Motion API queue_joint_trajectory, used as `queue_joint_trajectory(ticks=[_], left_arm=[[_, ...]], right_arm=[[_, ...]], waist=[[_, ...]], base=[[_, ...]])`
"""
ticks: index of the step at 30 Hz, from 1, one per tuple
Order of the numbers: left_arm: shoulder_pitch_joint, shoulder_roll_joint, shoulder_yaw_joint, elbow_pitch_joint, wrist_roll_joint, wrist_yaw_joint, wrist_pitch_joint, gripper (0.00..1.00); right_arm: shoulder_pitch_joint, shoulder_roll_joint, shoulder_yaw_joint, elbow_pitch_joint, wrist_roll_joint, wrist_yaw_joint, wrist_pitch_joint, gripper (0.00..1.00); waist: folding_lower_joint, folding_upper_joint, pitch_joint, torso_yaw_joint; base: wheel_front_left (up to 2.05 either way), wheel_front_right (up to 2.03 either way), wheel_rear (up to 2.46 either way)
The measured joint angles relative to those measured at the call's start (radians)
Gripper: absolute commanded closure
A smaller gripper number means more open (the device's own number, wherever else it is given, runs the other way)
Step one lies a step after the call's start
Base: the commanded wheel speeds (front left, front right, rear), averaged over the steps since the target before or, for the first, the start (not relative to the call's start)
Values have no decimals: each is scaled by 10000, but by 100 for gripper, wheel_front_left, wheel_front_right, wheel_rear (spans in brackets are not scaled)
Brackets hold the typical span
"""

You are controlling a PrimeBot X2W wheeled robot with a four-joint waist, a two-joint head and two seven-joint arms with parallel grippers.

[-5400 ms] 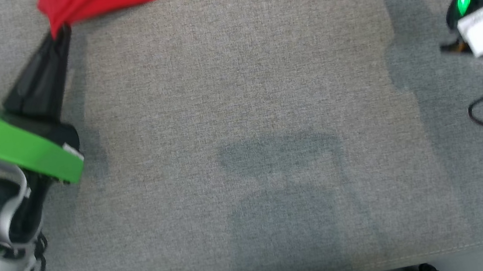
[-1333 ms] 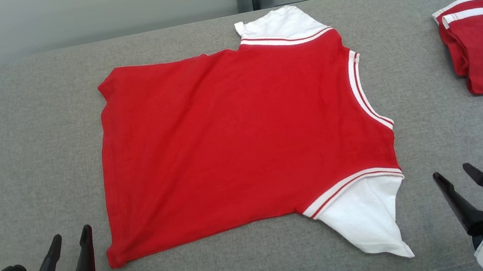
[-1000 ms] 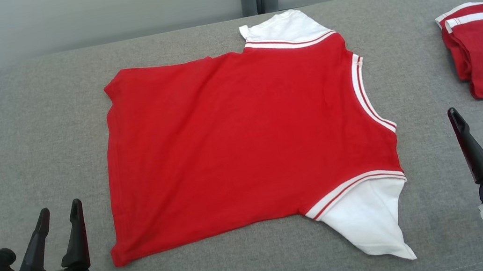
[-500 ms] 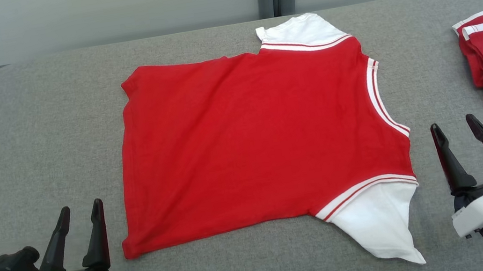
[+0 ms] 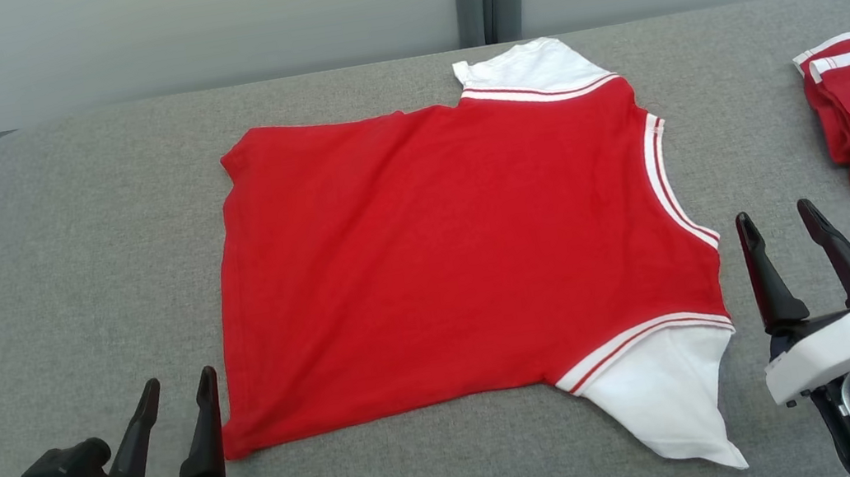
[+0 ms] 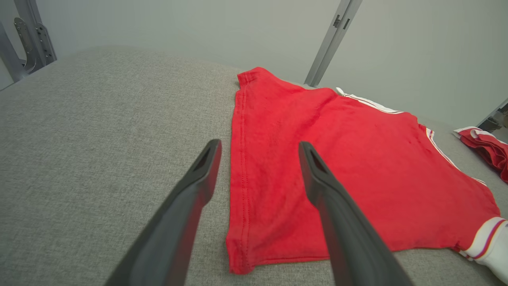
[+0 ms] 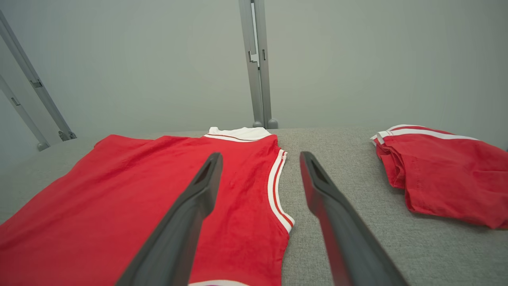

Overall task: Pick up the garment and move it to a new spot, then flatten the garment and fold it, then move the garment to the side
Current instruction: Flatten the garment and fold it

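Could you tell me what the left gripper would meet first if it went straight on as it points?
Probably the red shirt, at its hem seen between the left gripper's open jaws; height above the cloth is unclear.

Green left hand point(image 5: 180, 377), white right hand point(image 5: 772, 210), 2 dark fingers point(image 5: 764, 282) each.

The shirt point(image 5: 435, 254) is soft matt cloth; the table point(image 5: 63, 264), rough woven fabric; the fingers point(image 6: 337, 222), smooth matt plastic; the post point(image 7: 256, 59), dull metal.
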Motion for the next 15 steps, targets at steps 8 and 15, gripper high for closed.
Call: queue_joint_trajectory(ticks=[8,15], left_arm=[[-105,-148,6,240,33,-107,0,0],[-269,-228,36,395,121,-184,0,0]], right_arm=[[-153,245,-88,153,-291,0,2,0],[-160,360,-196,291,-541,19,0,0]], waist=[[0,0,31,-29],[0,0,23,-33]], base=[[0,0,0],[0,0,0]])
